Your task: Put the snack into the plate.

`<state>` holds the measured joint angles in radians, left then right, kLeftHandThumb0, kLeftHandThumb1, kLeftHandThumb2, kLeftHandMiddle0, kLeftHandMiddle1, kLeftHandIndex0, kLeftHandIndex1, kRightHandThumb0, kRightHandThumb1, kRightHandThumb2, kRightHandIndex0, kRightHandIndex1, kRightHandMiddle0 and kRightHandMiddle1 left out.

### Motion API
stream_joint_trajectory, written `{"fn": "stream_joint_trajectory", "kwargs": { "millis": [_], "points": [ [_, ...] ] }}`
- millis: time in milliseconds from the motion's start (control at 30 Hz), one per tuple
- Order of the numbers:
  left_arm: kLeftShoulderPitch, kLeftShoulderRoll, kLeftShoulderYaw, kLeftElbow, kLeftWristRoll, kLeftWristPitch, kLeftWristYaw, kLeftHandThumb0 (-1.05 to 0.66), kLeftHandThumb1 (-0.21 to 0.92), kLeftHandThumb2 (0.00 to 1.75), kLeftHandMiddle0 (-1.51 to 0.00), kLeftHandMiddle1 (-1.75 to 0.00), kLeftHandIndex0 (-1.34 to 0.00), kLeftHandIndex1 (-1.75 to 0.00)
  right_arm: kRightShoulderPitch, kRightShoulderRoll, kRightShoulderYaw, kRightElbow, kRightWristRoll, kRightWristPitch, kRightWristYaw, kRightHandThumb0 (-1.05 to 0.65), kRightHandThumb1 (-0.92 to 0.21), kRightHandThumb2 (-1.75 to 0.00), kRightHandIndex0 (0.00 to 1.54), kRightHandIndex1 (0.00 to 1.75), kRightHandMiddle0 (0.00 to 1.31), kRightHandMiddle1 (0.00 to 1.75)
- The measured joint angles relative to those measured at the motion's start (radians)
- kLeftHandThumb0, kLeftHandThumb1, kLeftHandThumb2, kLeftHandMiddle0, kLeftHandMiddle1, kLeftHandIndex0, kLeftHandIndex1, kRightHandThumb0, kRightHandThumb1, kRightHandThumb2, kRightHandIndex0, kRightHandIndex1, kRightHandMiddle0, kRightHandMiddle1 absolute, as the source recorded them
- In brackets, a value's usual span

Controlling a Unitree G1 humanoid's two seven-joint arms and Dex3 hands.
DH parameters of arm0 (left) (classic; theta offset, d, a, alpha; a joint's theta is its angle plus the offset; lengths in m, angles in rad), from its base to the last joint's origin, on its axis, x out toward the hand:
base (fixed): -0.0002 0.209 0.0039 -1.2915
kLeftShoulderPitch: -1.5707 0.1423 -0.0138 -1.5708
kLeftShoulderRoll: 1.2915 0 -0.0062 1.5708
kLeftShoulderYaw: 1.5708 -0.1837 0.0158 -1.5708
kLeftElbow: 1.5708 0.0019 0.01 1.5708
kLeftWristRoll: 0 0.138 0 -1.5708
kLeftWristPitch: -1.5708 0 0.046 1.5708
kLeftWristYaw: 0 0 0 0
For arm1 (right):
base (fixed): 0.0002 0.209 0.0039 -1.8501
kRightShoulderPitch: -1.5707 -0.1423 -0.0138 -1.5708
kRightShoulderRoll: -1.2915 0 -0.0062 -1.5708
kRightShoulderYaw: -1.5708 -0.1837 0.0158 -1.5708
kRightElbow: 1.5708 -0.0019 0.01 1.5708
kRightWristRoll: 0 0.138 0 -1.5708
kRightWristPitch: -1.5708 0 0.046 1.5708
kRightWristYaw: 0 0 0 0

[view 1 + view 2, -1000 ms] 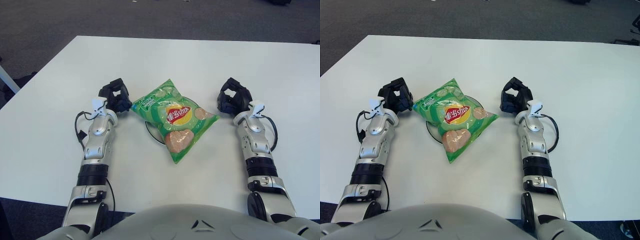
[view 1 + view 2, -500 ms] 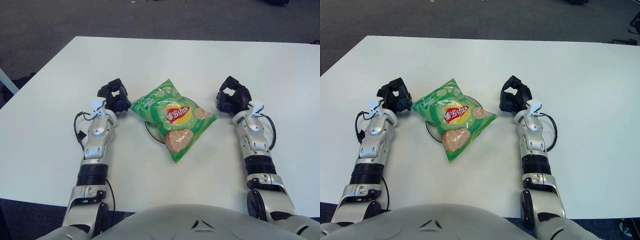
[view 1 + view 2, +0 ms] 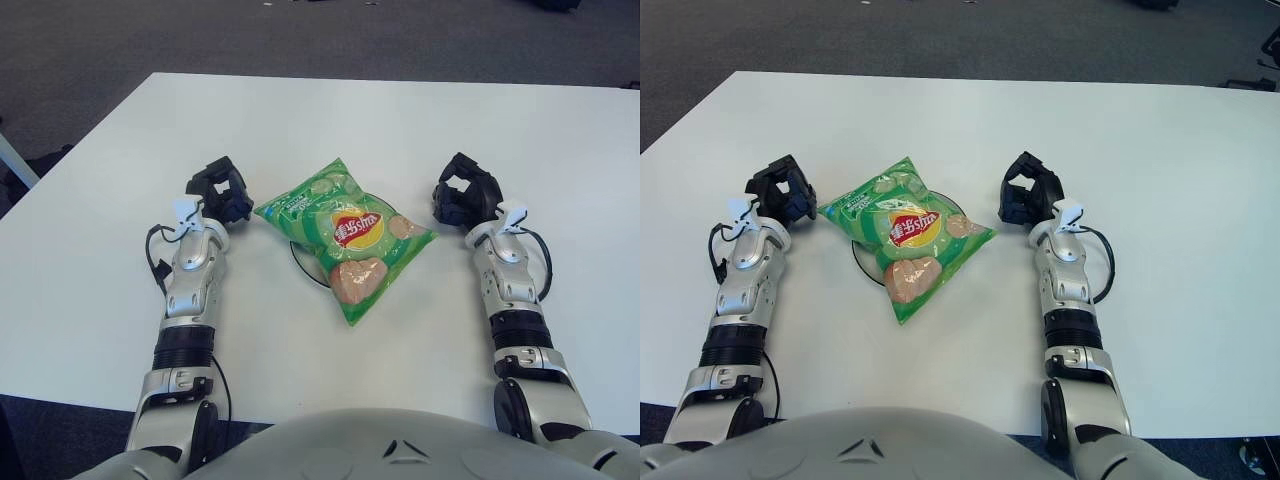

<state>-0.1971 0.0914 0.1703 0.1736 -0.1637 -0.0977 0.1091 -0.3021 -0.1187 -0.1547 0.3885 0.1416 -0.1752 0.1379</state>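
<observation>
Snack bag (image 3: 345, 236), green with a red and yellow label, is seen lying flat on top of the plate (image 3: 303, 263), so that only a bit of the plate's dark rim is shown at the bag's lower left and upper right. The bag is turned slantwise: its long side runs from the upper left down to the lower right, and one corner is pointed toward the robot. The plate is set on the white desk (image 3: 400, 130). The left hand (image 3: 220, 193) is seen just left of the bag, not touching it, with fingers curled around nothing. The right hand (image 3: 464, 193) is seen near the bag's right side, apart from it, fingers curled too and nothing held.
</observation>
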Motion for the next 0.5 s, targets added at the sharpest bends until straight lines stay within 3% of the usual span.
{"fn": "stream_joint_trajectory", "kwargs": {
  "millis": [200, 500],
  "points": [
    [-0.009, -0.005, 0.002, 0.016, 0.025, -0.051, 0.033, -0.44, 0.58, 1.16, -1.42, -1.75, -1.18, -1.75, 0.0, -0.003, 0.0, 0.004, 0.0, 0.0, 0.0, -0.5, -0.27, -1.38, 1.33, 1.75, 0.66, 1.75],
    [-0.02, -0.023, 0.001, 0.028, 0.031, -0.058, 0.034, -0.44, 0.59, 1.16, -1.43, -1.75, -1.18, -1.75, 0.0, -0.001, 0.002, 0.005, 0.0, 0.0, -0.001, -0.5, -0.26, -1.38, 1.34, 1.75, 0.66, 1.75]
  ]
}}
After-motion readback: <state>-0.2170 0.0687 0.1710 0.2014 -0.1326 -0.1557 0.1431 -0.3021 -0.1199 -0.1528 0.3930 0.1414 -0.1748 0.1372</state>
